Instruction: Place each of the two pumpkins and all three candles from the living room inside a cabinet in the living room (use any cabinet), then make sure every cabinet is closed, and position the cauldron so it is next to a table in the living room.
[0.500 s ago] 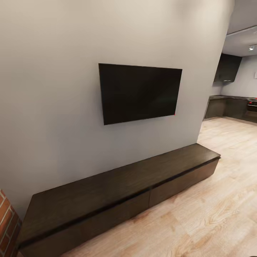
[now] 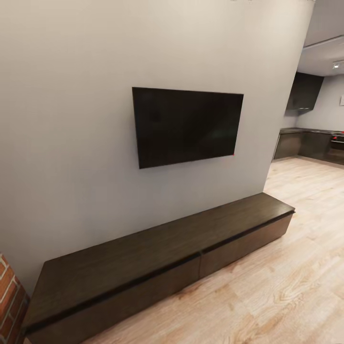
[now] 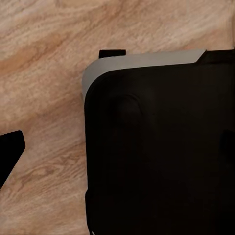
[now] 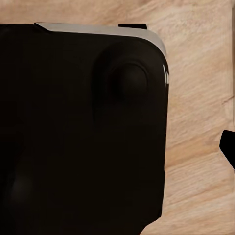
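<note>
Left of the cabinet you have a brick corner; the cabinet sits under the wall TV, its drawer fronts apparently flush. Beyond its right end lies the kitchen. Each wrist camera faces the robot's dark base, so I cannot tell either pincer's opening or load. Drive in blind and that base may strike the cabinet.

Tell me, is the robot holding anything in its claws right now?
It cannot be told. Both wrist views look down at the robot's own black base over pale wood floor, with no clear sight of either end effector or anything held.
</note>
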Robot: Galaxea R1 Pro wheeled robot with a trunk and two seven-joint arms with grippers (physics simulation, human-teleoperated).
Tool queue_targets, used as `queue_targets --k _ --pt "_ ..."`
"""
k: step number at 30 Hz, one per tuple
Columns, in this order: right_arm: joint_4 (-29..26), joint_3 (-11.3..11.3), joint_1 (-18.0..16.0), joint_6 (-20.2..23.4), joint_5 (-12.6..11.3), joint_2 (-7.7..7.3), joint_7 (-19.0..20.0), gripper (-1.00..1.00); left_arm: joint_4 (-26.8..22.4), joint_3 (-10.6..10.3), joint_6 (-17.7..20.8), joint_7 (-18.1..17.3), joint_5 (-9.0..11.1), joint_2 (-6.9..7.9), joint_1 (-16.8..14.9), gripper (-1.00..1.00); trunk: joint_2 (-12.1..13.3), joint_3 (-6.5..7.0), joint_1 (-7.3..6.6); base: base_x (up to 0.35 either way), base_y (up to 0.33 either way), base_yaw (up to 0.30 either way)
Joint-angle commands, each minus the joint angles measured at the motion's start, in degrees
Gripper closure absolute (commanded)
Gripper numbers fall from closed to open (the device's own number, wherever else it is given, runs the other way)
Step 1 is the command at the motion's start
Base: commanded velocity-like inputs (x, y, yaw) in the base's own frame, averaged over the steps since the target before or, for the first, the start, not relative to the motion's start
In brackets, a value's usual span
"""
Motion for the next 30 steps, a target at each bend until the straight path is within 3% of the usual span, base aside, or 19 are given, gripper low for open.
queue_targets --k 1,13,18,30 --pt "0.1 0.0 0.0 -0.5 0.0 0.0 0.0 -1.0 0.0 -0.1 -0.5 -0.1 0.0 0.02 0.0 -1.0 0.4 0.13 -0.23 0.0 0.0 0.0" --pt "0.1 0.1 0.0 -1.9 0.0 0.21 -1.4 -1.0 0.0 -0.1 -3.0 -0.1 0.0 0.03 0.0 -1.0 5.2 2.28 -2.87 0.0 0.0 0.015" --pt "0.1 0.1 0.0 -1.9 0.2 0.43 -4.4 -1.0 0.1 -0.1 -3.0 -0.1 0.0 0.02 0.0 -1.0 7.2 3.18 -3.96 0.0 0.0 0.219" --pt "0.1 0.1 0.0 -2.0 0.1 1.47 -4.8 -1.0 0.1 -0.1 -3.0 -0.1 0.0 -0.01 0.0 -1.0 12.0 5.33 -6.6 0.0 0.0 0.27"
